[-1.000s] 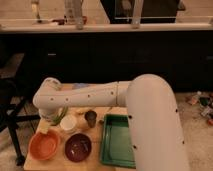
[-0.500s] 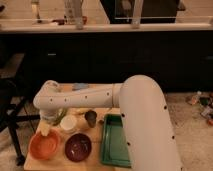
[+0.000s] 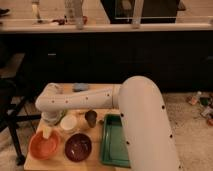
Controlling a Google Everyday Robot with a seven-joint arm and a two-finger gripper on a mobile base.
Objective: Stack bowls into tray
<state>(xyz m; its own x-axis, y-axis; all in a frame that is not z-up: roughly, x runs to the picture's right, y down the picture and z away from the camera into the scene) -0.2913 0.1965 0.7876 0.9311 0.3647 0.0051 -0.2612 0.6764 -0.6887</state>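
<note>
Orange bowl (image 3: 44,146) sitting far left w/ gripper (image 3: 47,132) hanging over it, jaws standing apart; maroon bowl (image 3: 78,147) lying beside green tray (image 3: 114,147).

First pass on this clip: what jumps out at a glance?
The big white arm fills the middle, bending down at the left so its gripper hangs over the orange bowl at the front left of the table. Beside it stands the maroon bowl, then the green tray on the right.
</note>
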